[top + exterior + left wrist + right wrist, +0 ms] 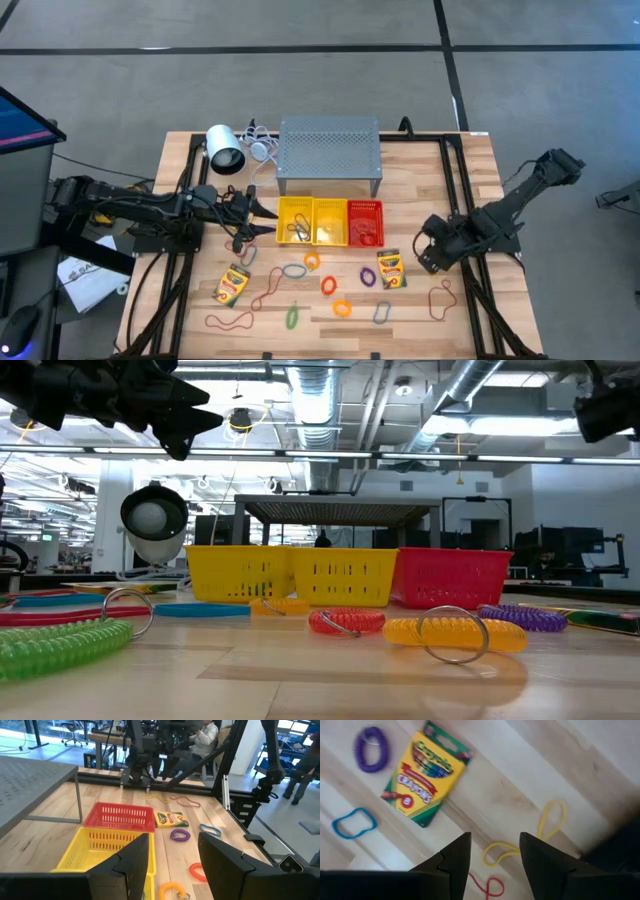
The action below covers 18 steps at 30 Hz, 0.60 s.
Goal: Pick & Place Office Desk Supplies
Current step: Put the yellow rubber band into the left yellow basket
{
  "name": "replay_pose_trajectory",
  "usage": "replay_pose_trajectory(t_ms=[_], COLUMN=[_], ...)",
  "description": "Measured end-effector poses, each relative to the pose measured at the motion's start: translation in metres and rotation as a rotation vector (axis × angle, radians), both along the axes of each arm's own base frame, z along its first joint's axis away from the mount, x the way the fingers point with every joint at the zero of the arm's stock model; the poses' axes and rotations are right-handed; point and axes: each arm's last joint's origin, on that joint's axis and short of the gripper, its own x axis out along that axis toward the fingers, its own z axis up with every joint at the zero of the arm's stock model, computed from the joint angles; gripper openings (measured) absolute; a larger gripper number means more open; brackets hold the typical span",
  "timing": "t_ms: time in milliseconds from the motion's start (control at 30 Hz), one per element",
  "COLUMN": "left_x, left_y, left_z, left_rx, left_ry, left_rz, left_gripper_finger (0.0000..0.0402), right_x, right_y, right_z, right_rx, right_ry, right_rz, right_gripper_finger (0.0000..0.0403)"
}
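Observation:
Two yellow-and-green crayon boxes lie flat on the wooden table, one (232, 285) near left, one (390, 268) near right. Between them are scattered coil rings: orange (328, 285), purple (368, 277), green (292, 317). Thin rubber bands (230, 322) (440, 298) lie near the front edge. My left gripper (258, 216) is open and points level over the yellow baskets (174, 857). My right gripper (430, 258) is open and points down above bare wood beside the right crayon box (422, 780), over a yellow band (540, 832), with nothing between its fingers (495, 855).
Two yellow baskets (312, 221) and a red one (365, 222) stand in a row at mid-table. Behind them are a grey perforated stand (330, 150) and a white lamp (224, 150). Black rails (455, 190) run along both table sides. People sit in the room beyond.

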Motion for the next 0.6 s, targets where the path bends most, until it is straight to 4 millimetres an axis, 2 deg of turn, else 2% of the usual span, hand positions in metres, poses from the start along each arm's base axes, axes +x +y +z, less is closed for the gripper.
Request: replay_pose_trajectory(t_ms=[300, 600], left_x=[0.007, 0.012], left_y=[0.0, -0.001], left_z=[-0.011, -0.016], left_rx=[-0.001, -0.026], left_ry=[0.066, 0.091], left_rz=[0.001, -0.01], left_gripper_finger=[0.0167, 0.0167], right_x=[0.004, 0.013], right_y=[0.024, 0.033], right_z=[-0.023, -0.04], right_rx=[-0.077, -0.124], right_ry=[0.106, 0.153], right_rz=[-0.097, -0.138], right_gripper_finger=[0.0164, 0.0164])
